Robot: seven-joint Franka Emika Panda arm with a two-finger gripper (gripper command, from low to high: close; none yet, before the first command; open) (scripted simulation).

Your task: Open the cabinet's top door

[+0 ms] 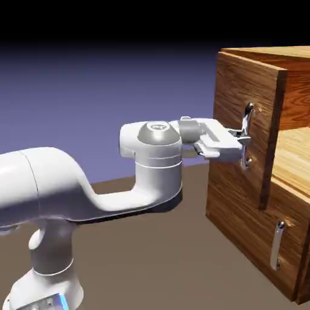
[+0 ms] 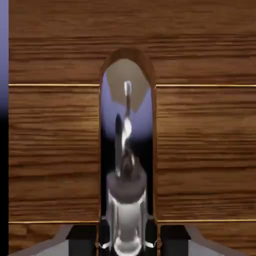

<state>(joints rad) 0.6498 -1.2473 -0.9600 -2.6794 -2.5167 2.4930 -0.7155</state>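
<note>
So I've got the pincer clamped shut on the top door's handle, roughly at its middle, and the hand view confirms it: the shiny bar runs straight up between the two fingertips. The cabinet sits on the right of the scene, on the bench, with the arm reaching across from the left. The top door already stands a bit proud of the cabinet body, its right edge swung clear so I can see the lighter inside behind it. My read on handling: it's a big rigid wood slab on a hinge, so it won't flex but it'll want to travel in an arc, not a straight pull. The handle is thin, polished metal, probably slippery, so a mid-bar grip seems right to me, since that stops it sliding toward the end mounts. The lower panel's shorter handle is well below, untouched.
</note>
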